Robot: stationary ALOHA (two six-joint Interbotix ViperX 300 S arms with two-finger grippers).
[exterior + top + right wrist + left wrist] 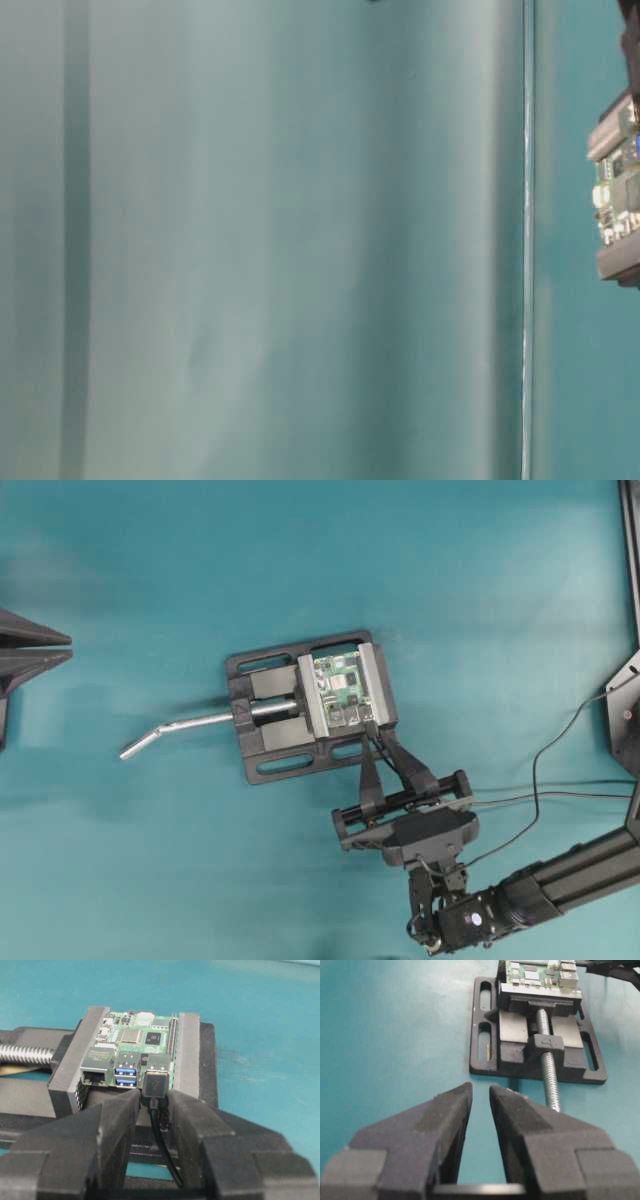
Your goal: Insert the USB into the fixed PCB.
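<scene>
We order the elements from largest to smallest. The right arm (560,880) reaches in from the lower right of the overhead view, and the black vise (275,705) sits mid-table with its bent silver handle (190,725) pointing left. Between the vise's grey clamping blocks sits the fixed PCB (135,1045), a green board whose blue and silver ports face the right wrist camera. The left gripper (480,1097) hovers well apart from the vise over bare table, its fingers parted with nothing between them.

The right gripper (152,1102) stands at the board's port edge. Its fingers flank the USB (156,1084) with no visible gap on either side, so we read them as clamping it. The USB's silver shell meets the rightmost port, and its thin black cable (162,1145) trails back between the fingers.

We judge the plug to be in or nearly in the port, though we cannot tell how deep. The risks from here follow from that:
- A retreating finger could catch the cable and drag the plug back out.
- A sideways swing of the wrist could lever the shell and strain the port.
- If the plug is only partly seated, the cable's own stiffness could work it loose.
</scene>
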